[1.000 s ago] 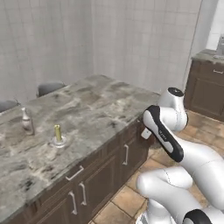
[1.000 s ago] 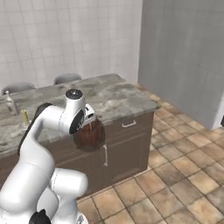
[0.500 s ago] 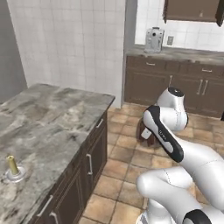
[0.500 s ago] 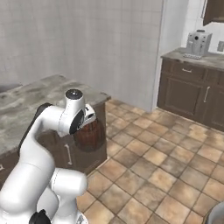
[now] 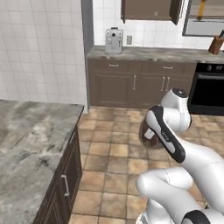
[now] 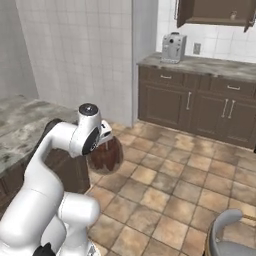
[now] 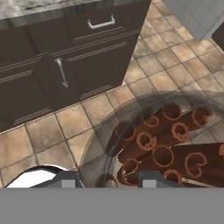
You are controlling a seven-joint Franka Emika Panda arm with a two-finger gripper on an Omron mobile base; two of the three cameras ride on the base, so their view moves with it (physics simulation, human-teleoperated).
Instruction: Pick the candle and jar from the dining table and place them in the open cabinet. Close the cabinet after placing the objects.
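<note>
My gripper (image 6: pixel 105 145) is shut on the jar (image 6: pixel 105 157), a squat clear glass jar that hangs over the tiled floor. In the hand view the jar (image 7: pixel 166 146) sits right under the gripper (image 7: pixel 109 179), with brown rolled sticks visible inside it. My arm hides most of the jar (image 5: pixel 145 130) in the left base view. The dining table (image 5: pixel 26 144) lies at the left, its marble top (image 6: pixel 20 125) beside my arm and its dark fronts (image 7: pixel 65 43) behind the jar. The dark wall cabinet (image 5: pixel 148 8) hangs high ahead (image 6: pixel 215 12). The candle is out of view.
A counter (image 5: pixel 144 53) on low dark cupboards runs along the far wall with a silver coffee machine (image 5: pixel 113 40) on it. A black oven (image 5: pixel 208 87) and a knife block (image 5: pixel 215 43) stand at the right. A grey chair back (image 6: pixel 225 235) rises at the lower right.
Both base views have swung away from the dining table toward the far counter and wall cabinet, so the base has turned. The jar stays in my gripper, held the same way.
</note>
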